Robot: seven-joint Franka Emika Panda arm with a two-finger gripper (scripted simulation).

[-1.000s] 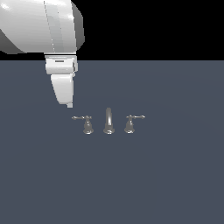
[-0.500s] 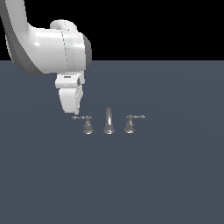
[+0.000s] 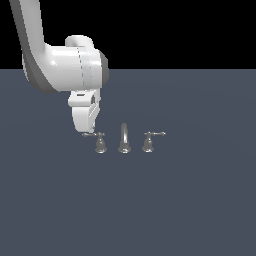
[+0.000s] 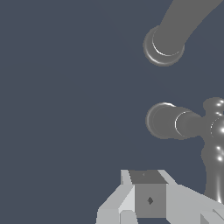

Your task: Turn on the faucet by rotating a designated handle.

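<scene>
Handle (image 3: 93,135): your gripper (image 3: 86,131) hangs right at its lever tip.
Claw: you cannot tell whether it is spread.
Faucet (image 3: 123,139): upright.

White arm drops in from approx 11 o'clock, elbow bent, wrist pointing down. Pincer (image 3: 86,131) hangs low; fingertip (image 4: 150,199) seen in wrist view; open/closed state can't be made out.

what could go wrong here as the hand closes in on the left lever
The hand sits right at the outer tip of the handle; that thin curved arm may slip off the fingers instead of rotating. The spout stands close beside it, so overshooting sideways could strike it. Whether the fingers are open cannot be told.
</scene>
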